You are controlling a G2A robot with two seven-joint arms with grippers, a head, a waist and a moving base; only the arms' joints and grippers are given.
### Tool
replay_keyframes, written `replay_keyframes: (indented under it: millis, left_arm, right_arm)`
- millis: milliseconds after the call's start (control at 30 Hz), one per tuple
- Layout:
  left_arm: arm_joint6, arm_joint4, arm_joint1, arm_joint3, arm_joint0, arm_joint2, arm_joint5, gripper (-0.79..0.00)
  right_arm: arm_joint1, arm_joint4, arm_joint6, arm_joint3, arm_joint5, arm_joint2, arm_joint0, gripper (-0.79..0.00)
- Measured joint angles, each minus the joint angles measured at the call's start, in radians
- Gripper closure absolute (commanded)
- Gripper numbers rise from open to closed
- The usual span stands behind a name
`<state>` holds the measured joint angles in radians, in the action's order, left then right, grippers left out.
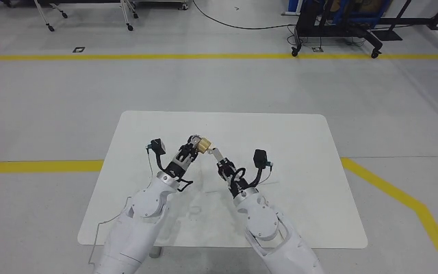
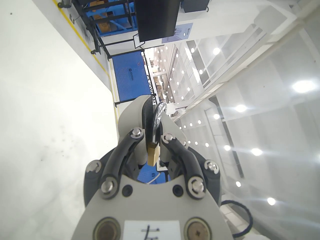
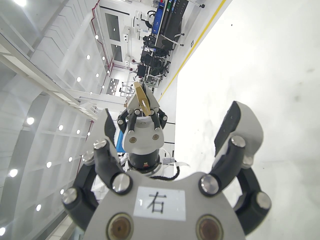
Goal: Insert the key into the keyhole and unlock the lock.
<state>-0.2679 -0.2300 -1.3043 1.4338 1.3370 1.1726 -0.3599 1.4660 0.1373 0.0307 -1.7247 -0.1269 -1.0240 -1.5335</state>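
1 brass padlock with silver shackle [image 2: 153, 155], gripped in the closed left hand [image 2: 155, 116]; right hand [image 3: 171, 112] spread wide, empty; 1 white tabletop [image 1: 294, 137]; 2 white handwritten labels [image 3: 160, 202], 1 per hand.

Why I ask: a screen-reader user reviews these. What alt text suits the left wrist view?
The left gripper is shut on a padlock, brass body toward the wrist and silver shackle between the fingers. The white table lies to one side, a bright hall behind.

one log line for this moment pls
left pincer: shut on lock, held over table | right pincer: open, empty, pointed at lock
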Motion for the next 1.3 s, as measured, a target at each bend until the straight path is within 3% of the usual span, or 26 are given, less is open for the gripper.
replay_keyframes:
  millis: [33,233,367,700,833,900,967,1300]
  left_arm:
    - [-0.002,-0.006,-0.001,0.000,0.001,-0.002,-0.007,0.000]
    - [-0.030,-0.047,-0.004,-0.008,0.004,-0.009,0.005,0.000]
    - [-0.045,-0.067,-0.006,-0.010,0.001,-0.008,0.017,0.000]
    - [-0.053,-0.071,-0.007,-0.010,0.005,-0.001,0.011,0.000]
    - [-0.056,-0.067,-0.008,-0.009,0.005,-0.002,0.011,0.000]
    - [-0.057,-0.064,-0.009,-0.010,0.005,-0.001,0.009,0.000]
    - [-0.059,-0.060,-0.009,-0.010,0.005,-0.001,0.004,0.000]
    - [-0.154,-0.038,-0.004,-0.005,0.008,-0.002,-0.053,0.000]
  right_arm:
    - [-0.001,-0.019,-0.017,0.002,0.027,-0.008,-0.002,-0.391]
    - [-0.007,-0.106,-0.110,0.062,0.240,-0.034,0.000,-0.182]
    - [-0.007,-0.153,-0.145,0.106,0.324,-0.034,0.012,-0.169]
    - [-0.005,-0.209,-0.165,0.164,0.354,-0.039,0.041,-0.139]
    - [-0.006,-0.220,-0.167,0.165,0.364,-0.043,0.040,-0.086]
    - [-0.006,-0.240,-0.178,0.166,0.367,-0.044,0.041,0.000]
    - [-0.006,-0.264,-0.196,0.170,0.369,-0.045,0.044,0.000]
    - [-0.010,-0.589,-0.466,0.221,0.324,-0.072,0.074,0.000]
